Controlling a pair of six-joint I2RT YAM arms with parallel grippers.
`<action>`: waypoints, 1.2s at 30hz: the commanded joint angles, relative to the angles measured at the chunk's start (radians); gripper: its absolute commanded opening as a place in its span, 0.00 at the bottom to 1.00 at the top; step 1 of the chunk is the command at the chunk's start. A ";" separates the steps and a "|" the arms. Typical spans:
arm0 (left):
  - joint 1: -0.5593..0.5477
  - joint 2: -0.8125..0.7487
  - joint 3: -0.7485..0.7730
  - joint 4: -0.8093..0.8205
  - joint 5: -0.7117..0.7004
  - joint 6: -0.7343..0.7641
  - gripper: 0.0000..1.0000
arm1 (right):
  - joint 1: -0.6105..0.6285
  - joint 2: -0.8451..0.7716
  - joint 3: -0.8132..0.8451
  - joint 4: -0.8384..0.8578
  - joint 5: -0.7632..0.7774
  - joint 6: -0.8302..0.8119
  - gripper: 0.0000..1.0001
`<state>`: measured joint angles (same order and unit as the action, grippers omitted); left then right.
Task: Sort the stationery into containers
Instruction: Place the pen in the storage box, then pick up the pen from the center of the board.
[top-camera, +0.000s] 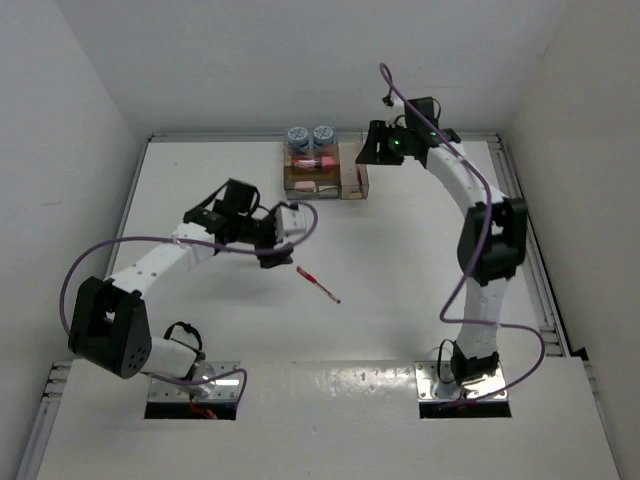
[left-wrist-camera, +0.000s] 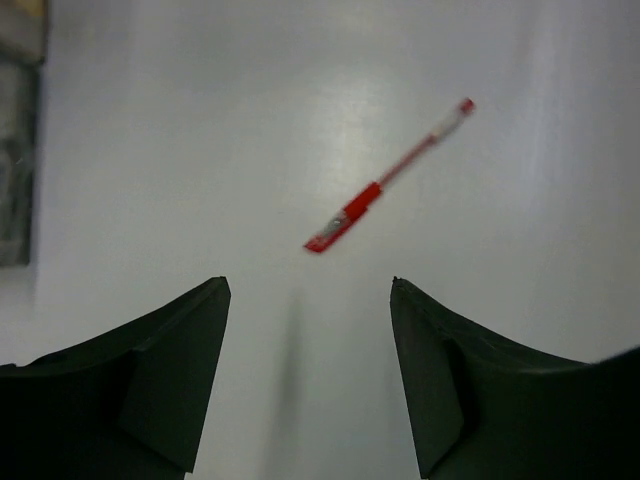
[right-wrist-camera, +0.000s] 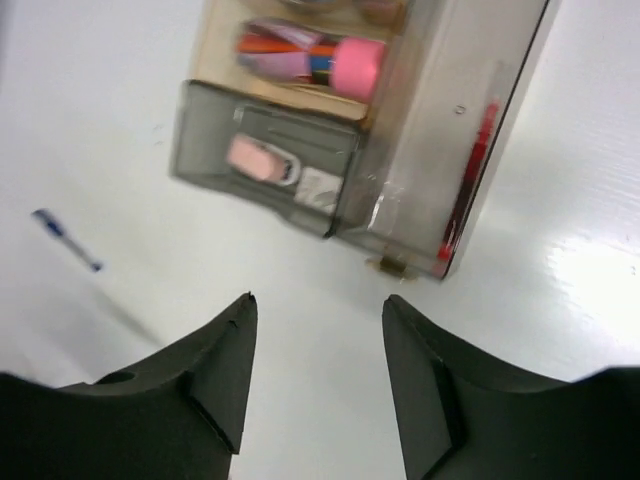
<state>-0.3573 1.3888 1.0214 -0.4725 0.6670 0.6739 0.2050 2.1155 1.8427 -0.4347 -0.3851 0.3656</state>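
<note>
A clear-walled organiser (top-camera: 325, 172) stands at the far middle of the table. Two blue-grey rolls (top-camera: 310, 135) sit at its back. In the right wrist view the organiser (right-wrist-camera: 420, 130) holds a pink chunky piece (right-wrist-camera: 358, 64), a white-pink eraser (right-wrist-camera: 255, 160) and, in its narrow side section, a red pen (right-wrist-camera: 470, 175). A blue pen (right-wrist-camera: 65, 240) lies on the table to its left. Another red pen (top-camera: 318, 284) lies loose mid-table and also shows in the left wrist view (left-wrist-camera: 385, 180). My left gripper (top-camera: 280, 252) (left-wrist-camera: 310, 282) is open and empty, just short of this pen. My right gripper (top-camera: 372, 145) (right-wrist-camera: 318, 298) is open and empty, above the table by the organiser's near right corner.
The white table (top-camera: 200, 200) is boxed in by white walls with a raised rail along its right side (top-camera: 525, 230). A purple cable loops off each arm. The left arm's elbow (top-camera: 235, 200) reaches out over the table's left middle.
</note>
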 joint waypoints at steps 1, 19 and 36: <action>-0.084 -0.042 -0.062 -0.141 -0.004 0.386 0.70 | -0.036 -0.208 -0.161 -0.036 -0.110 -0.084 0.52; -0.187 0.337 0.066 -0.086 -0.001 0.720 0.56 | -0.151 -0.660 -0.700 -0.311 -0.235 -0.358 0.42; -0.215 0.498 0.197 -0.199 -0.012 0.790 0.42 | -0.110 -0.571 -0.611 -0.424 -0.270 -0.419 0.46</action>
<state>-0.5545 1.8751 1.1706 -0.6151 0.6270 1.4181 0.0788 1.5375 1.1732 -0.8383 -0.6296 -0.0231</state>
